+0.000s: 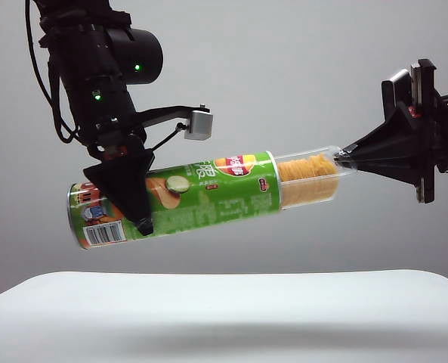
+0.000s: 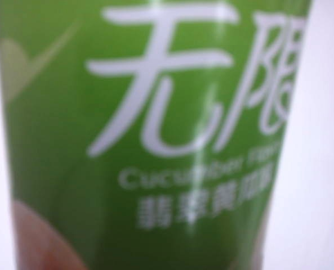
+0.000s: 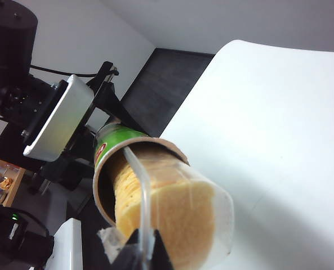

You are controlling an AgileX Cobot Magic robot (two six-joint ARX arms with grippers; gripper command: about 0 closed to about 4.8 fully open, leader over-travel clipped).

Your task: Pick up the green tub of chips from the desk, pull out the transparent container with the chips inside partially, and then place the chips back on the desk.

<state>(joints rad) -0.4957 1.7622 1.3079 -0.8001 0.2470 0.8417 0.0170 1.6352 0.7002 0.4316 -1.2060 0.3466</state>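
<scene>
Gripping one green tub of chips (image 1: 201, 198) — left hand (image 1: 137, 204); right hand (image 1: 344, 157) — one transparent container (image 1: 314, 178).

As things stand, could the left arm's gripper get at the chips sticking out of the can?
Probably not. The left gripper is clamped around the green tub of chips, held above the desk, while the right gripper pinches the transparent container lip where the chips show.

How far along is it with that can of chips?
Done: the green can is lifted off the white desk, clamped by the left gripper. In hand: the right gripper, pinching the clear tray's lip, has it partly out, chips showing. Left: setting it back down.
</scene>
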